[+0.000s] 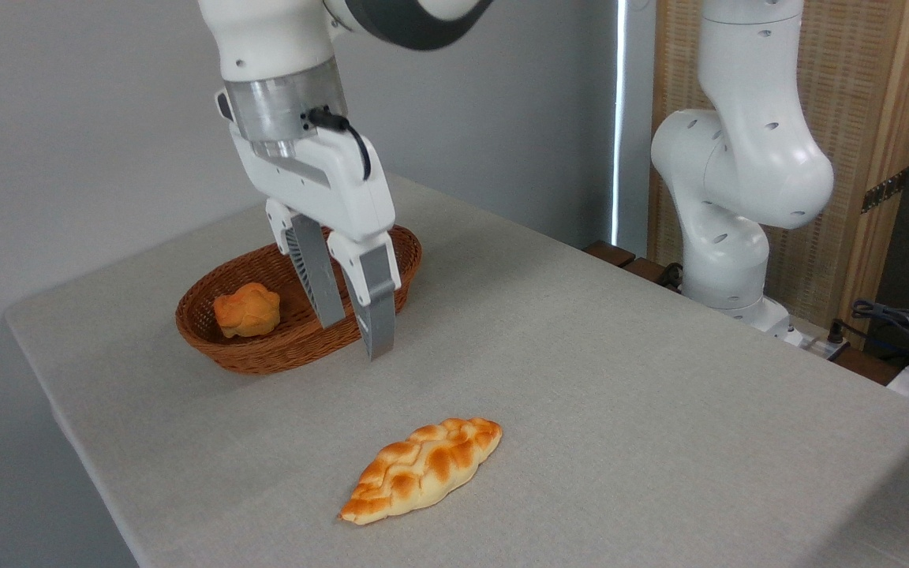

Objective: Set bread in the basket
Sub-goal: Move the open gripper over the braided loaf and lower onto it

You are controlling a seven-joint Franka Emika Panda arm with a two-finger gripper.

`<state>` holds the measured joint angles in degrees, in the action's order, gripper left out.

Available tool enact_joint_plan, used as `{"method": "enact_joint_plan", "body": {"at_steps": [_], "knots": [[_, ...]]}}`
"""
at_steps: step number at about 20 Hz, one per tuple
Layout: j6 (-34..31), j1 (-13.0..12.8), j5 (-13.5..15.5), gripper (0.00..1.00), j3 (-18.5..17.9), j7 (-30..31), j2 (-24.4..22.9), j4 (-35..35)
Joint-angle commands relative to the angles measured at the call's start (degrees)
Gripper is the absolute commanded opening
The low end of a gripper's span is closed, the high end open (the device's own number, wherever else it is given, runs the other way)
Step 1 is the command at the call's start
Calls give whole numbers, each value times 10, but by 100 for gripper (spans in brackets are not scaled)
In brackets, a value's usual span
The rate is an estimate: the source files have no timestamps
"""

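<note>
Single-arm scene on a grey cloth-covered table (581, 331); the gripper (356, 335) hangs above the table with its two grey fingers (375, 308) pointing down, a wide gap between them, nothing held; the fingertips appear clear of the table surface, though the exact height cannot be told. Behind and to the left of the gripper, partly hidden by the fingers, sits the basket (265, 351), oval, shallow, reddish-brown wicker; whether the fingers hang over its near rim or just in front of it cannot be told. Inside the basket, to the left of the gripper, lies a small round orange bun (247, 310), resting towards the basket's left end. In front of the gripper and slightly to its right, well apart from the fingertips, lies the bread (421, 471), a long braided loaf with a golden-brown crust and pale sides; it rests flat on the table, outside the basket, its long axis running diagonally from lower left to upper right. To the right of the gripper, beyond the far edge of the table, stands the white base and lower joints of the arm (738, 173); behind it, a wooden-framed woven screen (873, 102); cables (904, 323) lie at the far right.
</note>
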<state>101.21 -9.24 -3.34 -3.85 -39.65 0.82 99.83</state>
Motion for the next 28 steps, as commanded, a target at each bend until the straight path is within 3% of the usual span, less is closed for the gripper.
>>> {"method": "enact_joint_plan", "body": {"at_steps": [1,5,12,16,23,26,28], "knots": [[44,7,-8,100,-2,-30,-15,47],[83,5,-8,100,-1,-30,-17,84],[94,5,-10,100,-1,-31,-10,112],[134,8,-42,100,-3,-31,-9,156],[171,12,-47,100,-21,-38,1,170],[176,12,-71,100,-22,-41,5,170],[176,12,-71,100,-22,-41,11,172]]}}
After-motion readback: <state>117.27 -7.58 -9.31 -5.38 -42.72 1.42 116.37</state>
